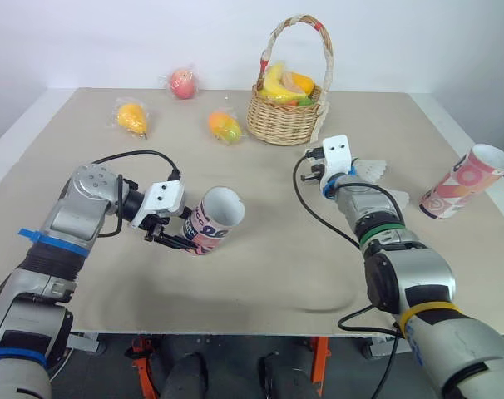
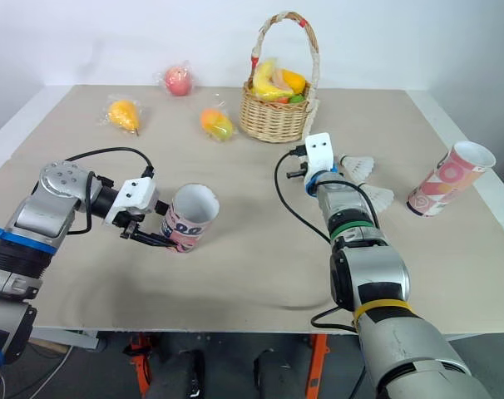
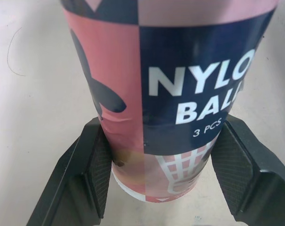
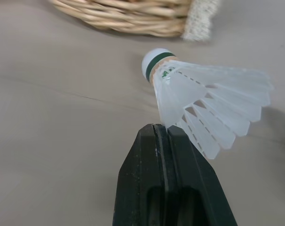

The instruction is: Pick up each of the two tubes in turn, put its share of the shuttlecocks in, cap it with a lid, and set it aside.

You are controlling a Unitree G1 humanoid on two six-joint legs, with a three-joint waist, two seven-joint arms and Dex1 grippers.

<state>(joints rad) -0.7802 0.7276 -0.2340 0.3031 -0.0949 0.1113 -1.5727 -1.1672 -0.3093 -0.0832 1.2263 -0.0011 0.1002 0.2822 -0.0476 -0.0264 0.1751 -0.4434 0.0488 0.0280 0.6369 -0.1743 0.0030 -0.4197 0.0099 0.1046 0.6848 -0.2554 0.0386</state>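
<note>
Well, the left claw [image 3: 164,141] is clamped on the lower end of a pink and navy tube [image 1: 216,218], one black finger [image 3: 96,165] pressed against each side of it. The tube is held tilted over the near left part of the bench [image 1: 277,274], its open white mouth turned up and towards the robot's right. From the left wrist view the white lettering on the navy panel reads plainly, and the tube's bottom rim sits just past the finger pads.

Over on the right, the right claw [image 4: 167,129] has its two fingers pressed together, with their tip at the edge of a white shuttlecock [image 4: 203,101]; a feather of the skirt looks nipped between them. That shuttlecock lies with its green-banded cork pointing towards the wicker basket [image 1: 281,125], which stands near it at the back of the bench and holds bananas and other fruit. A second shuttlecock [image 2: 377,198] lies just beside the right forearm.

The other tube [image 1: 466,181], pink with a pale pattern, stands upright near the bench's right edge, well apart from both claws, its open mouth uppermost.

Three wrapped fruits sit at the far left: a red one [image 1: 183,83], a yellow one [image 1: 131,116] and an orange-green one [image 1: 224,126].
</note>
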